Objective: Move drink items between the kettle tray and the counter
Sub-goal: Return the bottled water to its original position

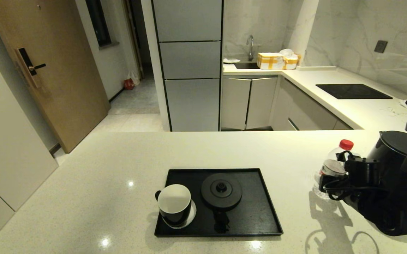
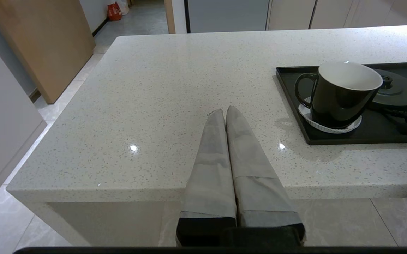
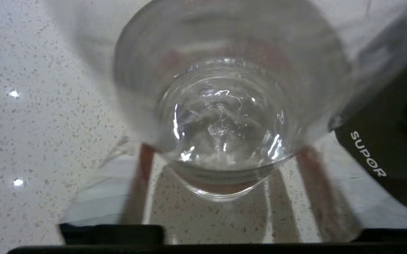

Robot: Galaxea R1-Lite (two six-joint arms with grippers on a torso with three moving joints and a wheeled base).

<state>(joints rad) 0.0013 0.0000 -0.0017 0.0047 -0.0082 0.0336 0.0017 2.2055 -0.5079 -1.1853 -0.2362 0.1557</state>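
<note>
The right gripper (image 1: 325,178) is closing around the bottle (image 1: 338,155) on the counter (image 1: 83,197), the kettle (image 1: 397,183) crowding beside it. The left gripper (image 2: 225,114), shut, is idling near the mug (image 1: 174,204) on the tray (image 1: 259,211).

This is a home kitchen. A pale speckled stone counter (image 1: 83,183) runs in an L past a black hob panel (image 1: 353,91) to a sink (image 1: 246,65) with a tap (image 1: 250,45), under marble-look walls, beside tall grey cabinets (image 1: 189,63) and a wooden entrance door (image 1: 48,67) with a lock handle.
</note>
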